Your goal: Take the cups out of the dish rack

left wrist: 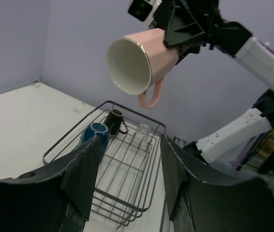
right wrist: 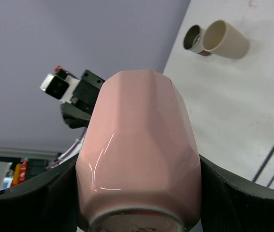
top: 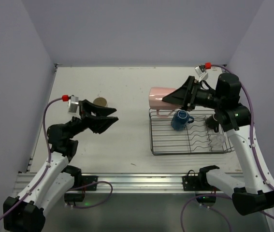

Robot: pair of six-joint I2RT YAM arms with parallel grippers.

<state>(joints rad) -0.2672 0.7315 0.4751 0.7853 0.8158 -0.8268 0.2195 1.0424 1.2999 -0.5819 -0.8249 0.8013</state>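
My right gripper (top: 169, 99) is shut on the pink mug (top: 157, 98) and holds it on its side in the air above the far left corner of the dark wire dish rack (top: 175, 151). The pink mug's open mouth (left wrist: 129, 65) faces my left gripper, handle hanging down. It fills the right wrist view (right wrist: 137, 150). A blue mug (top: 179, 119) and a dark brown mug (left wrist: 113, 121) sit in the rack. Two beige mugs (right wrist: 226, 38) lie on the table at the left. My left gripper (top: 113, 115) is open and empty, held above the table left of the rack.
A small clear glass-like object (top: 217, 140) sits in the rack's right part. The beige mugs (top: 100, 102) lie just behind my left gripper. Purple walls enclose the table on three sides.
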